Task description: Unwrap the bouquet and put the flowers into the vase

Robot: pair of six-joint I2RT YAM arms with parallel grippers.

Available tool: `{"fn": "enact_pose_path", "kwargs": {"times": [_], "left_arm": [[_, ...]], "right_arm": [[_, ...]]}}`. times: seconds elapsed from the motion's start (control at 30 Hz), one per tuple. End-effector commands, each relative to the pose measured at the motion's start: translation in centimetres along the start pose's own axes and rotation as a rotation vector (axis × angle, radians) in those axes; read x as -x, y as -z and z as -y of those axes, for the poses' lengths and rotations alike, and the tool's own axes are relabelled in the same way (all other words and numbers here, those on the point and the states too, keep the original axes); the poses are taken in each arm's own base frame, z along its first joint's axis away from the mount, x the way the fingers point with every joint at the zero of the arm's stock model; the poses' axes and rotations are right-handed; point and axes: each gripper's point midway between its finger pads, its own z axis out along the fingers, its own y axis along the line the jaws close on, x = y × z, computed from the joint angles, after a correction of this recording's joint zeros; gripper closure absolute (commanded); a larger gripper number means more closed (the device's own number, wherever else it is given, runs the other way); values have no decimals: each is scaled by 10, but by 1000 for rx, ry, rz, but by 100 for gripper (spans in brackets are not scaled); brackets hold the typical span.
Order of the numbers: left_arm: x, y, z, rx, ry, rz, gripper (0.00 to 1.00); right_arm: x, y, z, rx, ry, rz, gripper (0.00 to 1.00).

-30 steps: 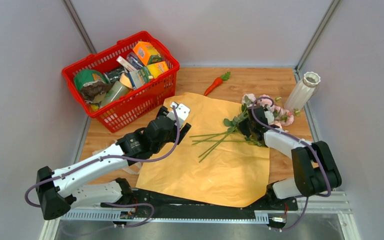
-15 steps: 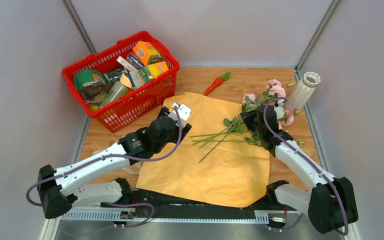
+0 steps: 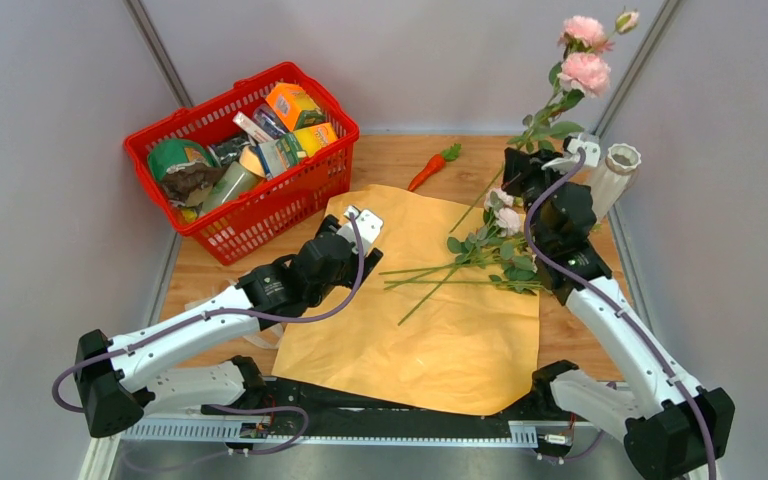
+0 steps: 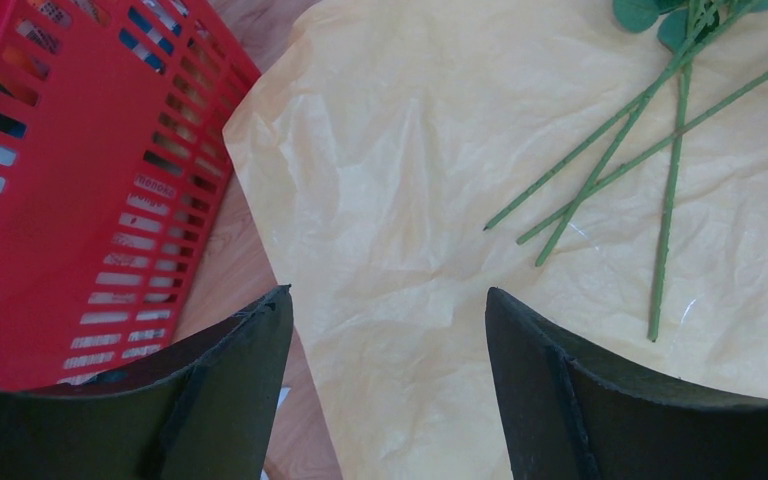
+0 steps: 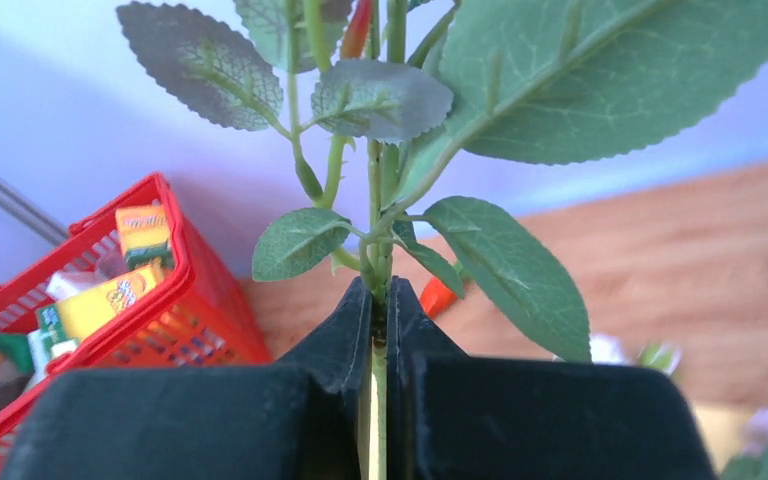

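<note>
The bouquet lies unwrapped: its tan-yellow wrapping paper point(image 3: 430, 320) is spread flat on the table. On its right part lie several flowers point(image 3: 495, 250), their green stems point(image 4: 610, 170) pointing left. My right gripper point(image 3: 530, 160) is raised beside the vase point(image 3: 615, 178) and shut on one stem point(image 5: 378, 290). That stem's pink blooms point(image 3: 585, 70) stand high above the table. The white ribbed vase stands upright at the right edge. My left gripper point(image 3: 360, 222) hangs open over the paper's left edge point(image 4: 260, 200), nothing between its fingers point(image 4: 550, 380).
A red basket point(image 3: 300, 185) full of packaged goods stands at the back left, close to my left gripper. A toy carrot point(image 3: 432, 168) lies on the wood behind the paper. Grey walls close in on both sides.
My right gripper has lifted one flower off the pile and swung it upright and back towards the vase. The left arm has stayed where it was.
</note>
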Motion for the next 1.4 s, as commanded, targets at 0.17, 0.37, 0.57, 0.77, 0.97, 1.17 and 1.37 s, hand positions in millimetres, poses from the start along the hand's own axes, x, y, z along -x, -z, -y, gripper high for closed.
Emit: {"fn": "enact_pose_path", "kwargs": {"times": [0.17,0.37,0.57,0.77,0.97,1.17,1.37], "left_arm": [[19,11,1,-44,17,62,22],[18,12,1,-41,20,54,22],[19,14,-1,-35,23,58,22],[23,17,-3,-38,31,67,22],[22,17,-2,-39,28,62,22],[23,18,-2,-39,33,66,22],[22,17,-2,-43,33,62,22]], "right_arm": [[172,-8,-2,-56,537,477,100],[243,-7,24,-144,577,646,100],[292,-5,52,-244,628,726,100],[301,-18,79,-292,665,717,100],[290,-33,110,-356,693,665,100],[259,-46,148,-409,679,588,100],[227,-59,179,-444,648,495,100]]}}
